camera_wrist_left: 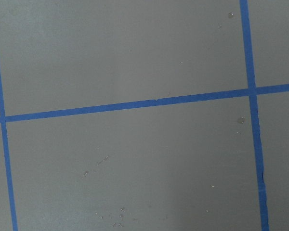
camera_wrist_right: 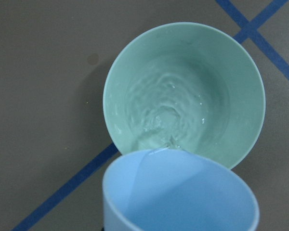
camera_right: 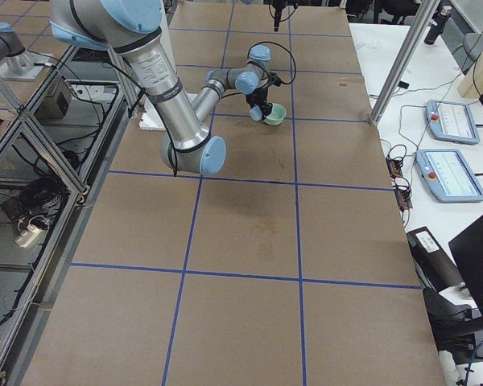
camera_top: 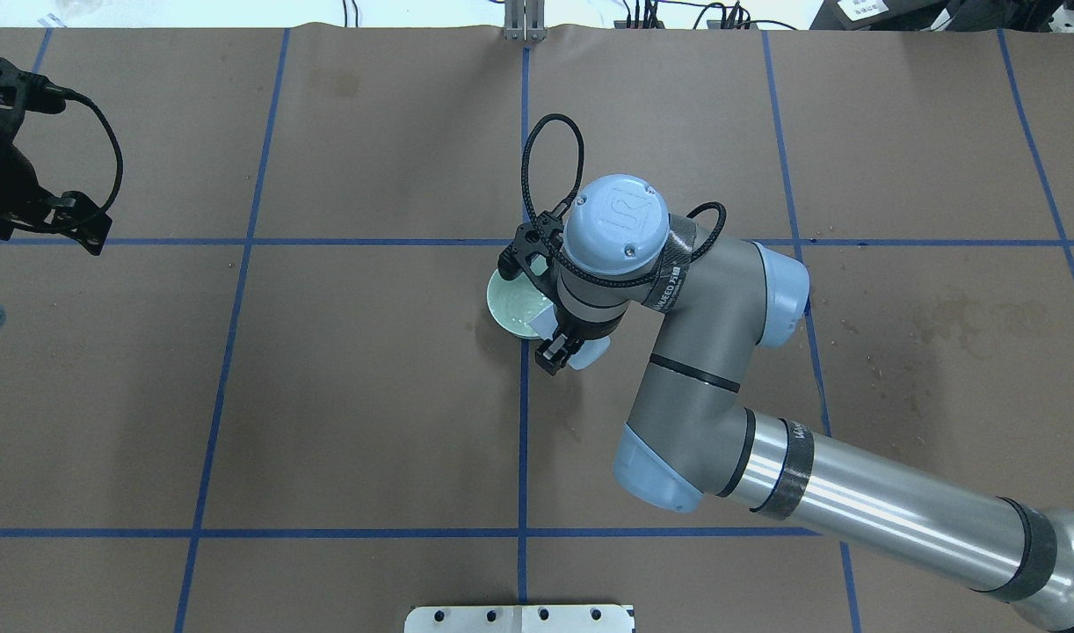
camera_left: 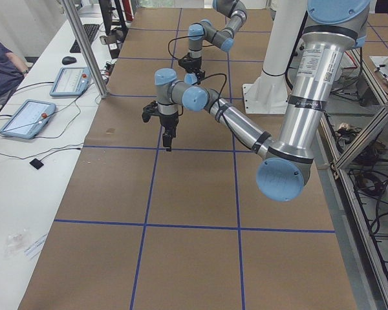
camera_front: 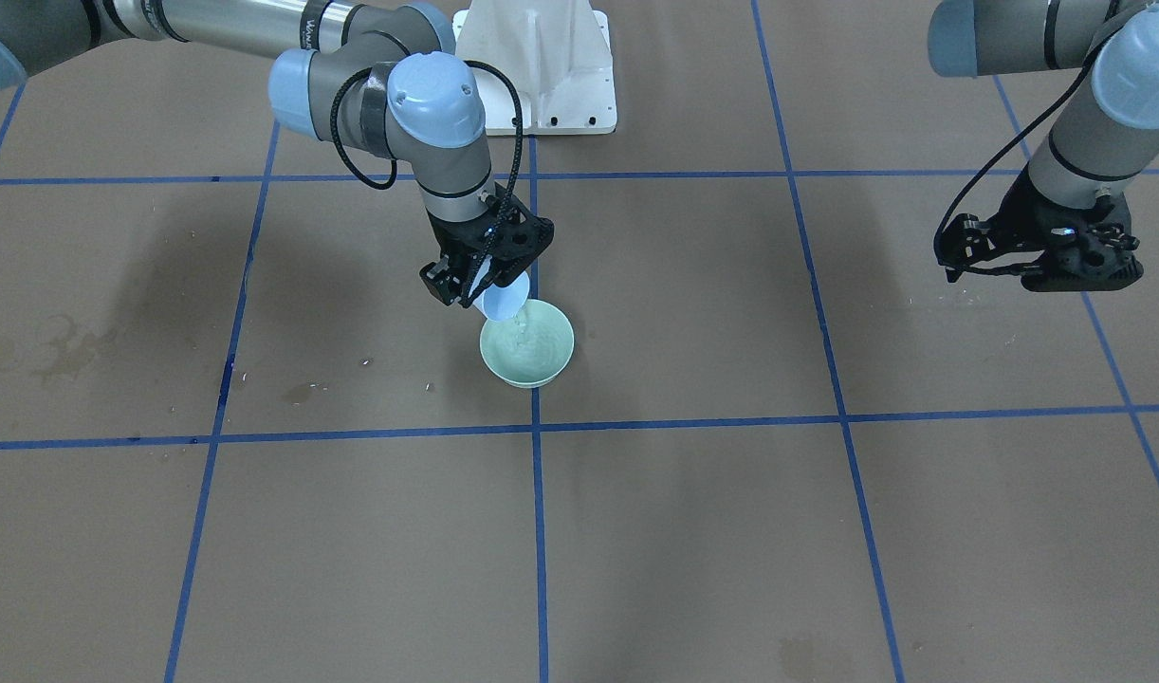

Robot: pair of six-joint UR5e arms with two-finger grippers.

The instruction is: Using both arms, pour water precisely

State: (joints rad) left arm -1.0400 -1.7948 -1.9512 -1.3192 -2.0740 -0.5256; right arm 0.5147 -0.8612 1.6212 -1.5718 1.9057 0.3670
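Right wrist-mounted view: cup (camera_wrist_right: 180,192), pale blue, tipped, its lip over the bowl (camera_wrist_right: 135,62) just below the right end effector (camera_front: 480,285), which is clamped on the cup's wall.
Water (camera_wrist_right: 173,110): a thin stream off the lip and a rippled pool in the bowl.
Progress: pour under way, judged part done. The cup is not yet righted.
Left end effector (camera_front: 959,254): well apart, over the desk (camera_front: 684,531), holding nothing. I cannot tell its jaw gap.
Writing: UR logo (camera_top: 619,207) on a joint cap. The arm-band lettering is too small to read.
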